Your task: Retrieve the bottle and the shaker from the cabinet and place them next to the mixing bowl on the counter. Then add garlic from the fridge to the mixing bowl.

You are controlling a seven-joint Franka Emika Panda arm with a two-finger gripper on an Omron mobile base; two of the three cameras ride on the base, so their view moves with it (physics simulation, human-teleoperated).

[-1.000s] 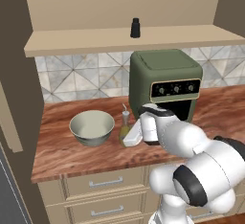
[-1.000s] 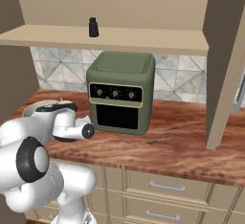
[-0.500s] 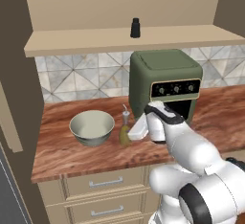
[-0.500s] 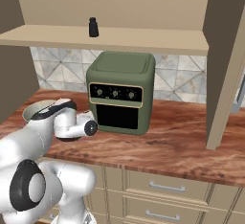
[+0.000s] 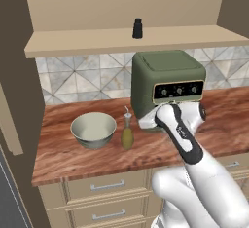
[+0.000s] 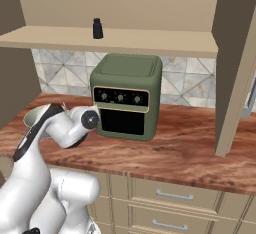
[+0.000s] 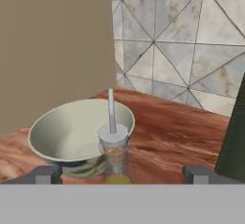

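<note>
The pincer [image 7: 119, 174] has let go and drawn back from the bottle [image 5: 127, 133], now standing beside the mixing bowl [image 5: 93, 130] toward the worktop's [image 5: 146, 154] left end; shaker [image 5: 137, 28] next.

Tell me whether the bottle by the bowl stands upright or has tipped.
Upright: the bottle stands on its base beside the mixing bowl, spout pointing up.

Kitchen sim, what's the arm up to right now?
The small glass bottle of yellow oil stands on the wooden counter beside the grey mixing bowl, already out of the cabinet. The open gripper sits behind it, holding nothing. The small dark shaker is on the cabinet shelf, beyond the green countertop oven.
</note>
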